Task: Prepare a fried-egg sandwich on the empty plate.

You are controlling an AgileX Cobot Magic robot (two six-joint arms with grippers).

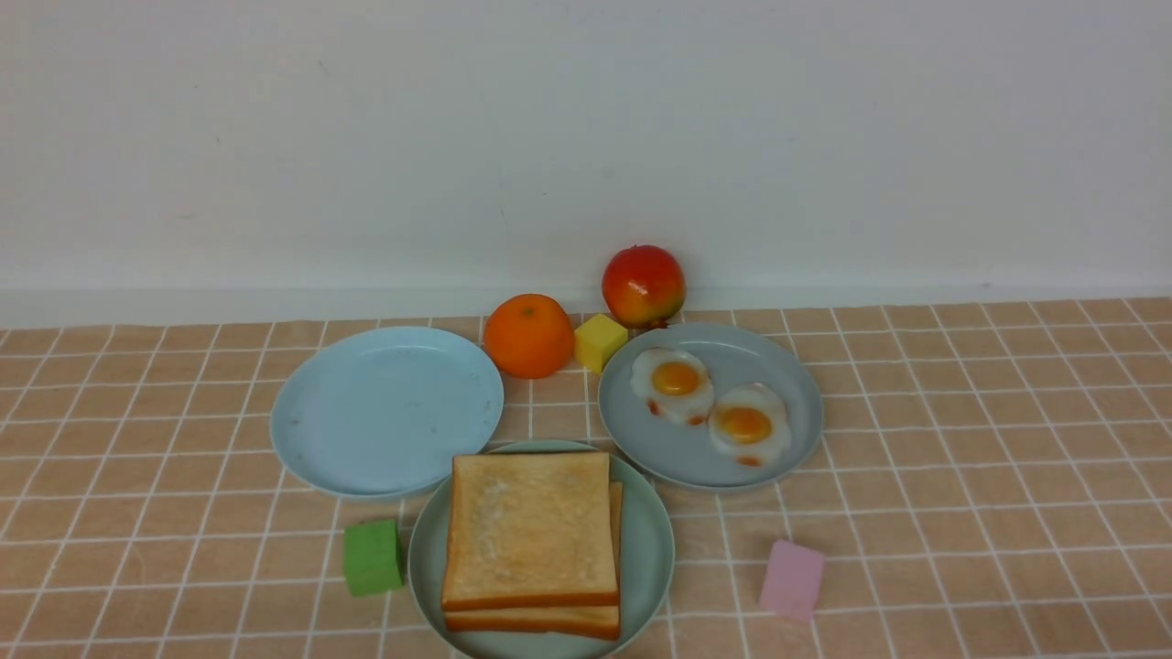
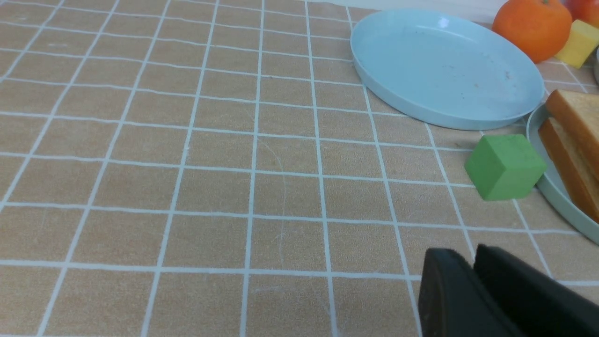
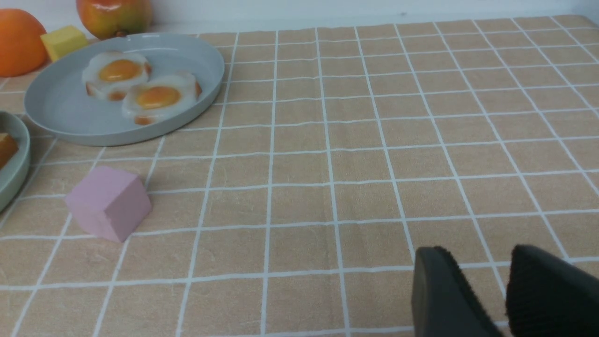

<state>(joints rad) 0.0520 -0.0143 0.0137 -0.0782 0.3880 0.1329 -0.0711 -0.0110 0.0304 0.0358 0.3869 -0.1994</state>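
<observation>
Left claw [image 2: 472, 262] empty over bare bench [image 2: 187, 187], gap narrow. Sky-blue plate [image 1: 385, 409] bare. Green cube [image 1: 372, 556] just beside mint-green plate [image 1: 648, 549], which carries two toast slices [image 1: 529, 531] stacked flat, edges square to bench grid, top one offset back-left. Two fried eggs [image 1: 710, 410] on grey-blue plate [image 1: 787, 366], row running back-left to front-right. Right claw [image 3: 486, 271] empty, moderately open.

A staged test bench is showing here rather than a real kitchen: a checked tablecloth [image 1: 961, 439] is lying against a bare white wall [image 1: 586, 137]. Plastic plates [image 1: 316, 430] are sitting among toy eggs [image 1: 676, 383], toy toast [image 1: 529, 526], fake fruit [image 1: 643, 284] and a foam block [image 2: 503, 166], which is lying just beyond the left claw [image 2: 472, 276].
</observation>
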